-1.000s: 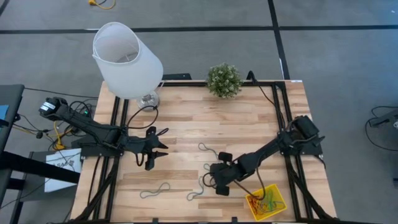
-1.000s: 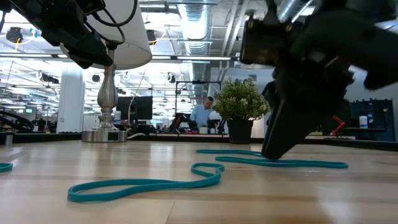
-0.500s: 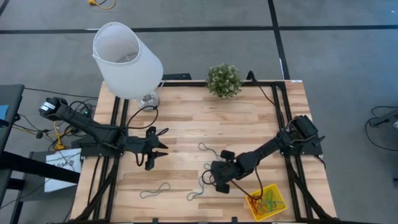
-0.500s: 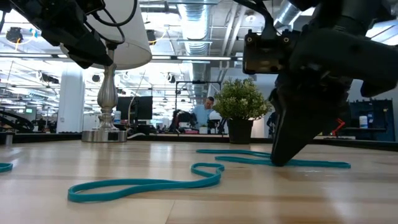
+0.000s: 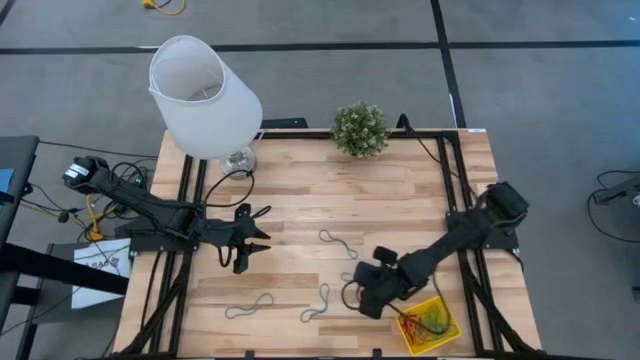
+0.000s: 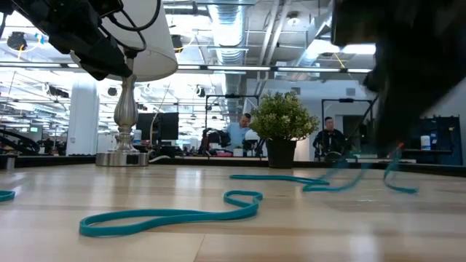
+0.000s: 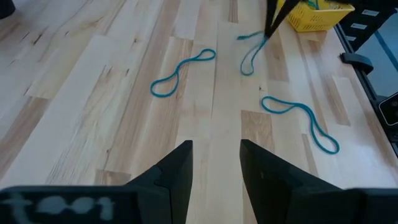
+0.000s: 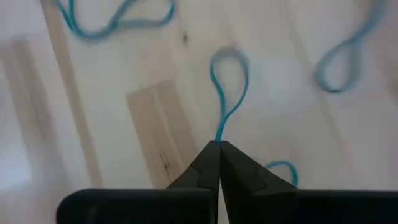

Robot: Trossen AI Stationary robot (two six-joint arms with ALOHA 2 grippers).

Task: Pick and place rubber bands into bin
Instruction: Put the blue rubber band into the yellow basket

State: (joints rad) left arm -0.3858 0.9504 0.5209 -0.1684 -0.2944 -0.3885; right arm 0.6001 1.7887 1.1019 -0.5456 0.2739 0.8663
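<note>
The left gripper (image 5: 250,240) waited above the left part of the table (image 5: 300,200), and its fingers (image 7: 180,171) stood apart with nothing between them. Ahead of these fingers two rubber bands lay flat on the wood: one band (image 7: 182,73) near the middle, one long band (image 7: 301,121) to the side; one farther band (image 7: 252,51) hung from the other arm.

In the high view two loose bands lay near the front edge, a grey-blue one (image 5: 249,306) and another (image 5: 317,303) beside it, well apart from the left fingers. One more band (image 5: 338,241) lay in the middle of the table.

The right gripper (image 5: 366,297) was over the front right part of the table. Its fingers (image 8: 219,167) were pressed together part way along a blue band (image 8: 227,93), and its two ends hung out from the fingertips. Other bands lay blurred beyond it on the wood.

The yellow bin (image 5: 428,322) stood just beside the right fingers, at the front right corner, with several coloured bands already inside it.
</note>
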